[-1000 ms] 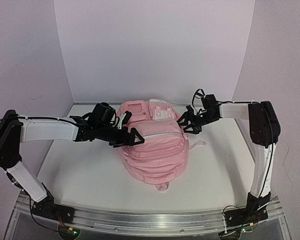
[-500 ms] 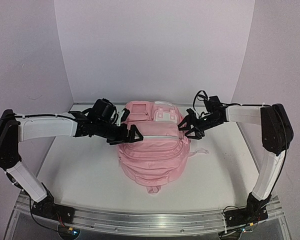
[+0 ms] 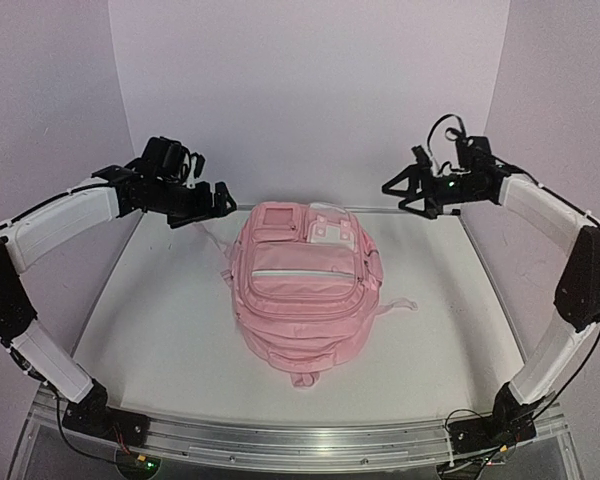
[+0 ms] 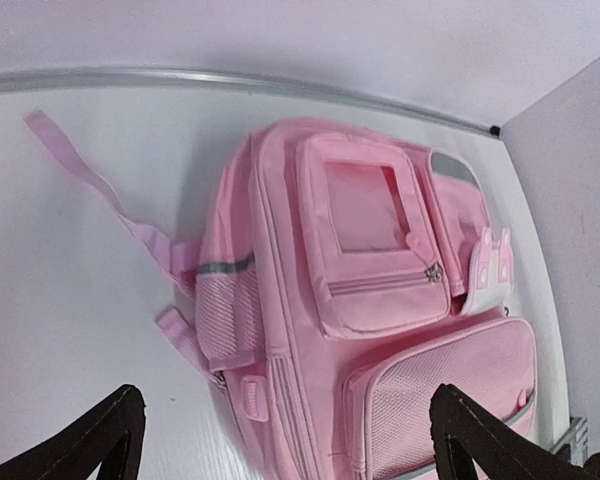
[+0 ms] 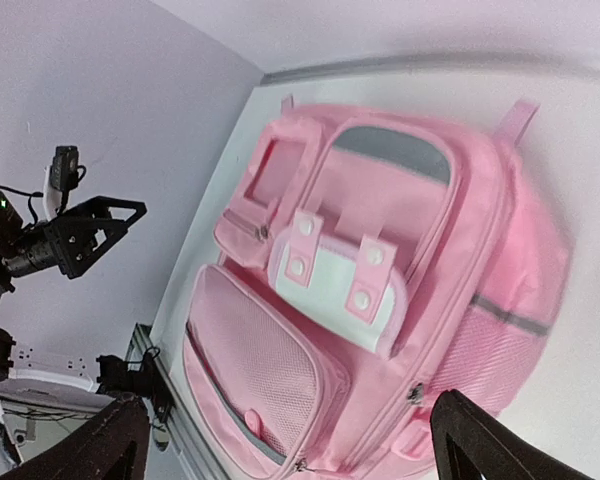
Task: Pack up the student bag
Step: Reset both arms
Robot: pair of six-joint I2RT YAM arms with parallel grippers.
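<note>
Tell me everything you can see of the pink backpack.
The student bag is a large pink backpack of soft fabric. It lies flat on the white table, front up, with its top toward the back wall. It has several zipped front pockets that look closed, a mesh-faced pocket, a white snap patch near the top, and a pale strap trailing on the table. Only the table touches it.

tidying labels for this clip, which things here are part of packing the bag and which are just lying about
Part of the job:
- large soft pink fabric backpack, lying front side up
- left gripper and right gripper, both open, raised either side of it, holding nothing

Just there:
- white table top
- aluminium rail along its near edge
</note>
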